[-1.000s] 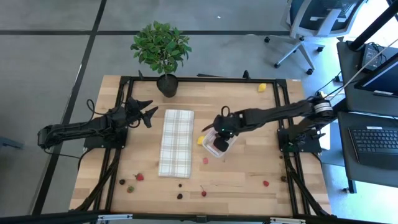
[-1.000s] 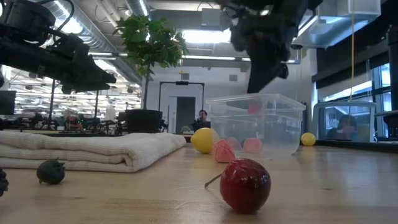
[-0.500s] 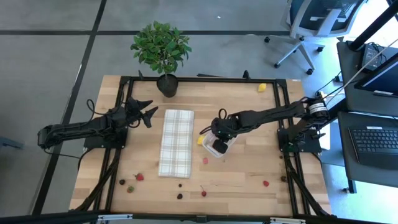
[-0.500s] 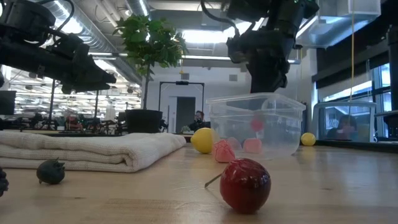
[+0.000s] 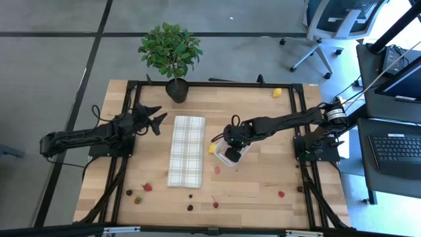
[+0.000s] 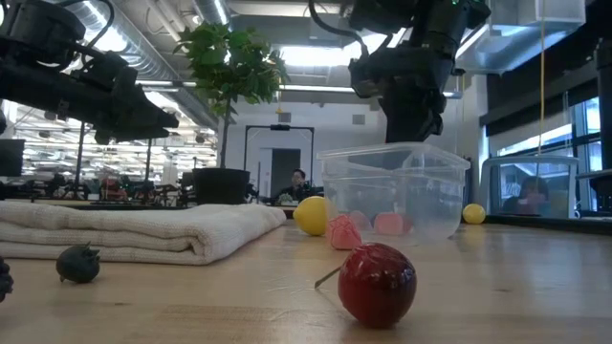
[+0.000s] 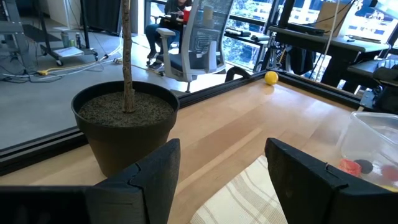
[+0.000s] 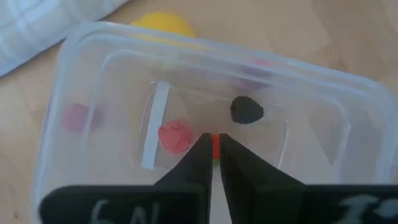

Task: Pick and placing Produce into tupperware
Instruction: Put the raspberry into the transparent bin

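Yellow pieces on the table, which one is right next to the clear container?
The yellow piece beside the tupperware, between it and the checked cloth. The other yellow piece lies apart, near the table's far edge.

High: straight down over whole table (image 5: 263, 191). Low: table height, level across, close behind a red fruit (image 6: 378, 283), facing room. Left wrist: forward past plant pot (image 7: 127, 127) toward chairs. Right wrist: close, down into container (image 8: 205, 118). Container also in high, low, left wrist.

only handwritten marks on both fingers of the right gripper (image 8: 214, 163).
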Action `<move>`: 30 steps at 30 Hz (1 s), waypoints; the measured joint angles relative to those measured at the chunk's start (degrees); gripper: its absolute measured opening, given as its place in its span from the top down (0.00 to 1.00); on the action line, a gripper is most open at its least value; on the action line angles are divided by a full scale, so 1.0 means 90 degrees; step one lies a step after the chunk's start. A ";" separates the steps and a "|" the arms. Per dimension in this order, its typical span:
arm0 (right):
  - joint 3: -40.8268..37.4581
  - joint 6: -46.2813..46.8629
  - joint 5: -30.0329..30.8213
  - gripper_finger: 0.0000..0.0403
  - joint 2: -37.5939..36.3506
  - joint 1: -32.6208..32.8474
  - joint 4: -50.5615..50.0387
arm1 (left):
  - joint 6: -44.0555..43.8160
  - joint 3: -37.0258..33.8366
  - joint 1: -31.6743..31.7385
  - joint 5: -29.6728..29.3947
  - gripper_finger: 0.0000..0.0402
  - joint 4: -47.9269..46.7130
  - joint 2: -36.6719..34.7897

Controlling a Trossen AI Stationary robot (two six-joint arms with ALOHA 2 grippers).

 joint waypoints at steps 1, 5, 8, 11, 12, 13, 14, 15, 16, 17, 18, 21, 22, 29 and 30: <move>0.0000 -0.0017 -0.0115 0.91 0.0000 -0.0005 -0.0009 | 0.0000 0.0000 0.0000 0.0000 0.43 0.0000 0.0000; 0.0102 -0.0159 -0.0756 0.81 -0.0018 -0.0069 -0.0216 | 0.0000 -0.0001 -0.0002 0.0000 0.43 0.0001 0.0001; 0.0312 -0.0332 -0.0967 0.67 -0.0072 -0.0076 -0.0686 | -0.0001 0.0000 0.0000 0.0000 0.43 0.0000 0.0001; 0.0641 -0.0595 -0.0976 0.50 -0.0099 -0.0076 -0.1484 | 0.0000 0.0000 -0.0002 0.0000 0.43 0.0001 -0.0001; 0.0799 -0.0639 -0.0973 0.45 -0.0104 -0.0076 -0.1891 | 0.0000 0.0000 -0.0001 0.0000 0.43 0.0001 -0.0001; 0.0984 -0.0653 -0.0973 0.40 -0.0110 -0.0062 -0.2344 | 0.0000 0.0001 0.0000 0.0000 0.43 0.0001 -0.0001; 0.1163 -0.0690 -0.0973 0.36 -0.0118 -0.0048 -0.2750 | 0.0000 0.0001 0.0000 0.0000 0.43 0.0001 0.0001; 0.1335 -0.0797 -0.0972 0.32 -0.0121 -0.0028 -0.3131 | 0.0000 0.0001 0.0000 0.0000 0.43 0.0001 -0.0001; 0.1504 -0.0837 -0.0965 0.29 -0.0121 0.0014 -0.3510 | 0.0000 -0.0001 -0.0002 0.0000 0.43 0.0001 0.0001; 0.1666 -0.0850 -0.0959 0.27 -0.0121 0.0068 -0.3954 | 0.0000 0.0001 -0.0002 0.0000 0.43 0.0001 0.0001; 0.1825 -0.0850 -0.0963 0.25 -0.0121 0.0127 -0.4373 | -0.0002 0.0001 0.0000 0.0000 0.43 0.0001 0.0001; 0.2151 -0.0586 -0.0959 0.22 -0.0129 0.0303 -0.5493 | -0.0006 -0.0001 -0.0001 0.0000 0.43 0.0001 -0.0001; 0.2174 -0.0432 -0.0930 0.22 -0.0130 0.0360 -0.5706 | -0.0017 0.0001 -0.0001 0.0000 0.43 0.0001 0.0000; 0.2118 -0.0163 -0.0407 0.22 -0.0330 0.0823 -0.5642 | -0.0049 0.0000 0.0000 0.0000 0.43 0.0081 0.0000; 0.2111 -0.0070 -0.0279 0.22 -0.0364 0.0910 -0.5627 | -0.0048 0.0001 0.0000 0.0000 0.43 0.0101 -0.0001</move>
